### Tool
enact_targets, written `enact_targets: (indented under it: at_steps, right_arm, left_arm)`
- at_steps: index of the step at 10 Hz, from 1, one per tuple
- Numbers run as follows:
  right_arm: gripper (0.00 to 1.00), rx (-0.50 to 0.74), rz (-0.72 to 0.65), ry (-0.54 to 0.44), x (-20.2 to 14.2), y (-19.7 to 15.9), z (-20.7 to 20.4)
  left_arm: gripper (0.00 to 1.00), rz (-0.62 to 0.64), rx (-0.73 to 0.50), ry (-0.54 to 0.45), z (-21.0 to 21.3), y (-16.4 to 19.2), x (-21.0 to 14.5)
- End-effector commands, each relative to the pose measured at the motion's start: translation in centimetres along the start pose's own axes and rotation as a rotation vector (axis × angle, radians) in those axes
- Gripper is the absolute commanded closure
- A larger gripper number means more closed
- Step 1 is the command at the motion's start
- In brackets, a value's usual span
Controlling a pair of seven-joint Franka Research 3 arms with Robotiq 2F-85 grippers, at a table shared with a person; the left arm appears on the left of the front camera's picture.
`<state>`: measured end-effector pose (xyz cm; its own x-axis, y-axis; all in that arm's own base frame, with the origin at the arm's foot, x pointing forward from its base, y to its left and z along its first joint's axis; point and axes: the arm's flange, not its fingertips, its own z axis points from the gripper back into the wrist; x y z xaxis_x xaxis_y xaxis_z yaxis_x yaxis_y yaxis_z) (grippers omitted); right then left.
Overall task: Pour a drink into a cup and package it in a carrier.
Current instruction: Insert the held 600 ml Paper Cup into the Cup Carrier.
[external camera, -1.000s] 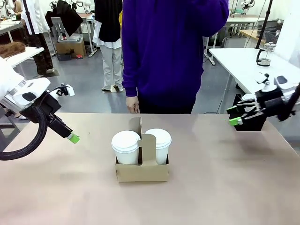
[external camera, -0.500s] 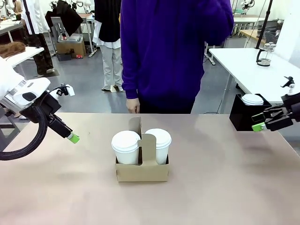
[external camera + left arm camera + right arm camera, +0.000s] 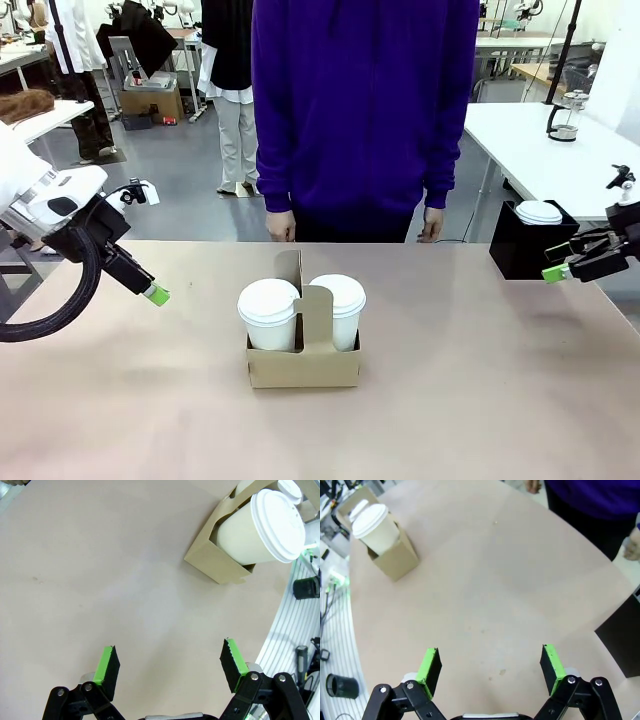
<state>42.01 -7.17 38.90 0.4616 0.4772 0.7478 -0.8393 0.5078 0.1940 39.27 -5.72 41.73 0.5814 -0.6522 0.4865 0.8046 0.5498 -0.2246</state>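
While our jaws gape empty at opposite table edges, two plain lidded cups [image 3: 269, 314] stand upright in the carrier [image 3: 303, 366], unlabelled.

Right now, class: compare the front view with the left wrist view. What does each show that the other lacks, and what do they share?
Front view alone: a person in a purple top standing at the far side, a black box with a stack of white lids in it, and the open right gripper near it.

Left wrist view alone: both green pads of the open left gripper, empty.

Shared: the brown carrier holding two lidded white cups on the tan table.
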Motion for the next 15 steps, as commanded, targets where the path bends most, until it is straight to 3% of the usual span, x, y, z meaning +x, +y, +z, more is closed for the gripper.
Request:
enact_targets:
  at_steps: [1,15]
  right_arm:
    - [0.00,0.010,0.006,-0.005,0.10,-0.11,0.24]
    - [0.00,0.010,0.006,-0.005,0.10,-0.11,0.24]
  left_arm:
    - [0.00,0.004,-0.009,-0.019,-0.07,-0.10,-0.06]
    - [0.00,0.004,-0.009,-0.019,-0.07,-0.10,-0.06]
